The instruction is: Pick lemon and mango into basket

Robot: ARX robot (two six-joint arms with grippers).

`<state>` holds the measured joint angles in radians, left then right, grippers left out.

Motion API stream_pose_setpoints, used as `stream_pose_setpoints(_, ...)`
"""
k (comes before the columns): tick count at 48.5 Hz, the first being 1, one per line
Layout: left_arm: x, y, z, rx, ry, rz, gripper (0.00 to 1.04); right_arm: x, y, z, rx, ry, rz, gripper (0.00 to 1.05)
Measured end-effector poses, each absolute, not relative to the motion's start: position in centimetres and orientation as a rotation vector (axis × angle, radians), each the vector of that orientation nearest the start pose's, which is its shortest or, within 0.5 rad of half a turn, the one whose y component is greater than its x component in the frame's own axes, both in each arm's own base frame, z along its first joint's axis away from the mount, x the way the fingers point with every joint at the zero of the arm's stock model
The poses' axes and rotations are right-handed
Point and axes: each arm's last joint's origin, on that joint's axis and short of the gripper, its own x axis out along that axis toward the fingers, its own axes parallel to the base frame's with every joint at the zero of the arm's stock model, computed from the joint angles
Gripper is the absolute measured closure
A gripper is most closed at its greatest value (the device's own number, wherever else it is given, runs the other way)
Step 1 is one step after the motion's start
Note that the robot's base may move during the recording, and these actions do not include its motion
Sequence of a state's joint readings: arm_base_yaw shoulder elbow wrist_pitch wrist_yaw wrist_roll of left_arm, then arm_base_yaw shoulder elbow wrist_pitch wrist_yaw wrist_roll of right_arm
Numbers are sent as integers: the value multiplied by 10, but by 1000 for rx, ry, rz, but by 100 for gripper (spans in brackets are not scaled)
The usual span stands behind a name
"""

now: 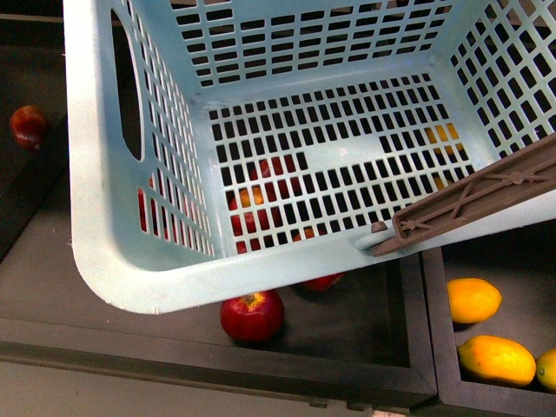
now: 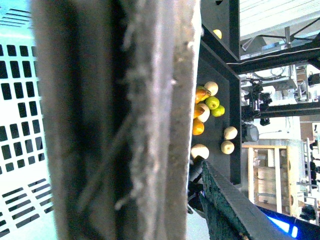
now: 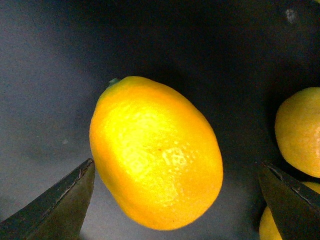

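The lemon (image 3: 156,152) is right under my right hand (image 3: 177,162). It lies in a dark tray (image 1: 512,261), and no finger touches it. My right hand is wide open, with one finger on each side of the lemon and a gap on both sides. Two more yellow fruits lie just beside it.

In the front view the mango (image 1: 497,360) lies near the lemon in the same tray. It is the longer one. My arms do not show in that view.

The basket (image 1: 91,174) is big and close, over the next tray, where red apples (image 1: 252,314) lie. No fruit is in it. Its brown handle (image 1: 478,204) hangs across the corner near the lemon's tray.

The left wrist view is full of that handle, blurry and very close. I can see only one of my left hand's fingers there, so I cannot tell if it is open or shut.

I think I am at the first step, getting the lemon. Next I need to go down a bit, close softly on the lemon's middle, lift it, and carry it over the basket's edge. It is round and smooth, so it may roll or slip.
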<state>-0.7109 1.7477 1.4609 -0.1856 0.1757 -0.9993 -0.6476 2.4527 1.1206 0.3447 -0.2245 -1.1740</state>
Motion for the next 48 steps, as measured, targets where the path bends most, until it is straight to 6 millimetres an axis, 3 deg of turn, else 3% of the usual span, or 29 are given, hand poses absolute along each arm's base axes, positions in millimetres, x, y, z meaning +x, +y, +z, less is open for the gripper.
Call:
stream_pose_setpoints(14,303,-268,308,-786,852,-551,75,329,-229,-54,-634,998,188,9)
stream_pose_setpoints(22,303,-267,308,-786,852,-551,75,331,-230,-55,-605,999,179,36)
stream_pose_setpoints(28,303,-268,308,-786,852,-551,75,328,-234,-52,-548,987,153,40)
stream_pose_setpoints(36,303,-268,308,-786,852,-552,75,317,-235,-16,-445,882,110,40)
stream_pose_setpoints(48,303,-268,308,-786,853,-552,75,286,-204,84,-260,592,148,40)
